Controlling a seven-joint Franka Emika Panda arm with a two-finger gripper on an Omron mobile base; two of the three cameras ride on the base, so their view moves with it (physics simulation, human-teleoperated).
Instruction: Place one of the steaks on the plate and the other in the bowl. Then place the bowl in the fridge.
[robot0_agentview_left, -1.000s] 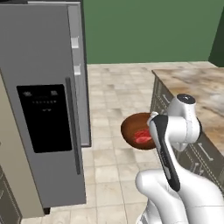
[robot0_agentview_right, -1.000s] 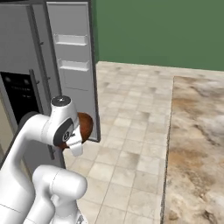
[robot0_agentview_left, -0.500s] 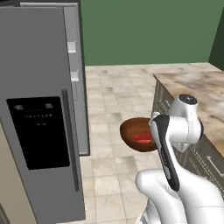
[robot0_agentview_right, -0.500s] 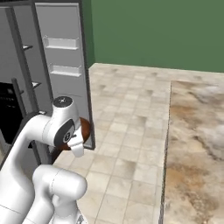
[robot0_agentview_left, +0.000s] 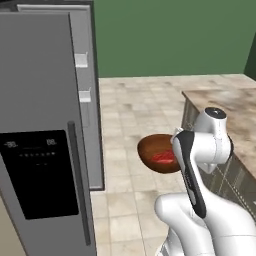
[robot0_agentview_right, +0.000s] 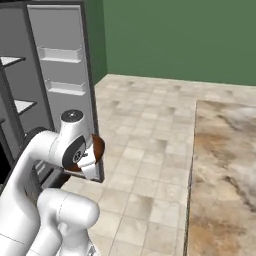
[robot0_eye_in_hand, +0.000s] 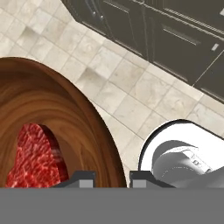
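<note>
Since the earlier frames the base has driven closer, so the fridge (robot0_agentview_left: 45, 125) looms nearer in both base views; the bowl (robot0_agentview_left: 160, 152), with a steak (robot0_agentview_left: 164, 158) in it, rides level by the arm, apart from the shelves (robot0_agentview_right: 15, 107). Gripper (robot0_eye_in_hand: 113, 177) tips straddle the rim, apparently clamped. Carry it level, clear the door (robot0_agentview_right: 62, 85), and lower onto a shelf before releasing.

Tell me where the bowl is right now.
The bowl is held up over the tiled floor at the hand, steak inside, right of the fridge in the left base view.
</note>
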